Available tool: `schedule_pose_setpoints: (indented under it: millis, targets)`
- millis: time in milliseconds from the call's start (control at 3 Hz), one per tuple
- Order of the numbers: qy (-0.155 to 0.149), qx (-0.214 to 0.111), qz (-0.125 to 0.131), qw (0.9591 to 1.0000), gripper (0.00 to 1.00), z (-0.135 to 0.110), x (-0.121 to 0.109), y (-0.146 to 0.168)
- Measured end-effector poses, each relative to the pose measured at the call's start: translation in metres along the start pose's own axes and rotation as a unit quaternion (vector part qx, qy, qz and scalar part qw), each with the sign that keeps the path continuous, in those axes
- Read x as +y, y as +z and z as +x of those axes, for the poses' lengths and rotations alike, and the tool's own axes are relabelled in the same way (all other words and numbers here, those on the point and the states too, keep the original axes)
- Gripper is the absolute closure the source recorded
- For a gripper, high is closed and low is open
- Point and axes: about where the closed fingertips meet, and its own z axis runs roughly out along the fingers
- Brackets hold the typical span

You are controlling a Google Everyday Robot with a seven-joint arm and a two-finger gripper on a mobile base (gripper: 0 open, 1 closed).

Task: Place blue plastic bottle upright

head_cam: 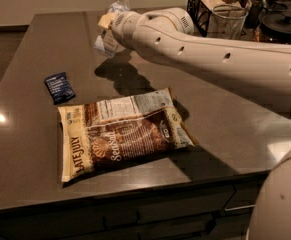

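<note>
Surface [35,149]: dark and glossy, takes up most of the view, near edge along the bottom.

Arm [225,59]: white, comes in from the right edge and reaches across to the far-left part of the surface.

Chip bag [122,134]: brown and cream, lying flat near the middle of the near edge (print facing up).

Wire basket [200,4]: black, at the far-right corner. A clear container [226,21] is just beside it.

Blue plastic bottle [119,5]: near the far edge, left of centre. White cap up, body tilted, cap leaning toward the far-right corner. The wrist hides its middle. Cannot tell whether its base touches the surface; a dark shadow lies just nearside of it.

Gripper [107,31]: at the bottle's midsection, jaws pinching the bottle, one tan pad against its side.

Dark blue packet [60,87]: flat, toward the left edge, apart from the chip bag and the bottle.
</note>
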Motion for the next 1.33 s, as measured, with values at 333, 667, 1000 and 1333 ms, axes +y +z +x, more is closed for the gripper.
schedule_pose_setpoints:
  millis: [333,667,1000,1333]
  targets:
    - [-0.013,-0.008,0.024,0.9996,1.0,0.001,-0.01,0.002]
    - [-0.028,-0.013,0.051,0.9982,1.0,0.011,-0.016,0.002]
    - [-0.06,-0.007,0.071,0.9956,1.0,0.026,-0.013,-0.002]
    - [-0.102,0.007,0.079,0.9916,1.0,0.039,-0.005,-0.006]
